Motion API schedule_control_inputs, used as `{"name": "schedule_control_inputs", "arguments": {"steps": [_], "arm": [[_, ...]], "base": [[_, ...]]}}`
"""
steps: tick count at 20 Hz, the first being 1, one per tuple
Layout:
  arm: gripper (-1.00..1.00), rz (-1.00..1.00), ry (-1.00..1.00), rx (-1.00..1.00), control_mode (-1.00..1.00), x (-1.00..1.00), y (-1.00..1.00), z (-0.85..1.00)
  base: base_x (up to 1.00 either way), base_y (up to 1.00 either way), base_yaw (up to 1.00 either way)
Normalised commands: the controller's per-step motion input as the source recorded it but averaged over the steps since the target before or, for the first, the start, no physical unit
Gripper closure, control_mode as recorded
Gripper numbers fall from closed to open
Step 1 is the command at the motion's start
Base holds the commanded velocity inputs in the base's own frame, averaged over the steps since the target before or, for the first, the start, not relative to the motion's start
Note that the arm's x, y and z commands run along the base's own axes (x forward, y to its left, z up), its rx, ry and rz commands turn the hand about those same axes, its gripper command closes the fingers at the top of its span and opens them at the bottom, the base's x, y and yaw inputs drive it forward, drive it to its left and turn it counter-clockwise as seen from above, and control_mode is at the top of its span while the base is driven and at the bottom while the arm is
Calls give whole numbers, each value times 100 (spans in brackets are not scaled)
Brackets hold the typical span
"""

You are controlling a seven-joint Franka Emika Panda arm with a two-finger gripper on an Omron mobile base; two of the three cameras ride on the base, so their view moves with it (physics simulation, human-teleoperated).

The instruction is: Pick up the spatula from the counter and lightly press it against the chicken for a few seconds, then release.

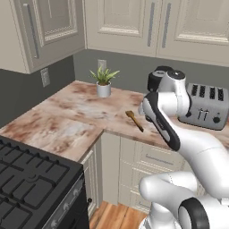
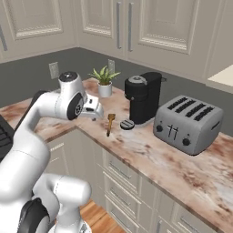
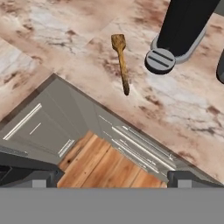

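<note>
A wooden spatula (image 1: 134,120) (image 2: 109,124) lies flat on the marble counter (image 1: 71,116) near its front edge, blade pointing toward the wall. In the hand view the spatula (image 3: 121,61) sits in the upper middle, handle end nearest me. My gripper (image 2: 94,113) (image 3: 112,177) hangs above the counter's front edge, a little short and to the left of the spatula. It is open, its dark fingertips (image 3: 30,177) wide apart with nothing between them. In the left base view my own arm hides the hand.
A black coffee machine (image 2: 142,98) (image 3: 183,26) with a round drip tray (image 2: 127,124) stands right of the spatula. Further right is a silver toaster (image 1: 203,106) (image 2: 187,124). A potted plant (image 1: 103,82) is by the wall, a black stove (image 1: 31,183) at left.
</note>
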Motion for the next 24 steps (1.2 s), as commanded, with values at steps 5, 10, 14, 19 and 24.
{"name": "schedule_control_inputs", "arguments": {"steps": [5,10,14,19,24], "arm": [[-100,0,1,0,-100,10,-5,-25],[-100,1,1,0,-100,10,-1,-21],[-100,1,0,0,-100,13,0,-11],[-100,2,0,0,-100,18,-7,-3],[-100,5,2,0,-100,14,-13,-5]], "base": [[0,0,0],[0,0,0],[0,0,0],[0,0,0],[0,0,0]]}}
